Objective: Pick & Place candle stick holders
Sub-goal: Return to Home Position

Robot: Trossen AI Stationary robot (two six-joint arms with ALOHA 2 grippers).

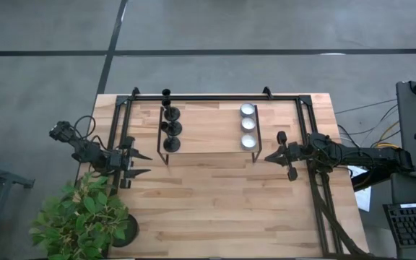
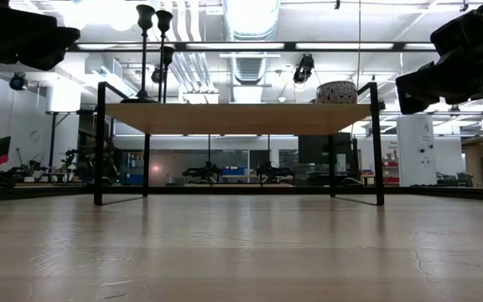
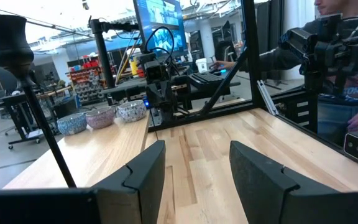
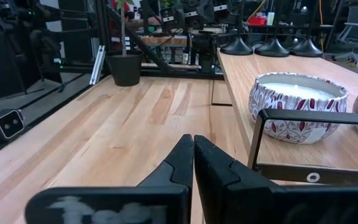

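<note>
Three black candle stick holders [image 1: 170, 128] with round bases and thin stems stand in a row on the left end of a low raised wooden shelf [image 1: 208, 133]. Three whitish-silver cups [image 1: 248, 125] stand in a row on its right end. My left gripper [image 1: 144, 163] is open and empty, just left of the shelf's near left corner. One black holder [image 3: 11, 37] shows close by in the left wrist view. My right gripper [image 1: 268, 157] is shut and empty, just right of the shelf's near right corner, beside the nearest cup [image 4: 297, 106].
The shelf stands on thin black legs [image 2: 99, 143] above the table. A potted green plant [image 1: 85, 217] stands at the table's near left corner. A black frame [image 1: 215, 96] runs along the far and side edges. A person [image 3: 347, 62] sits beyond the near edge, towards the right.
</note>
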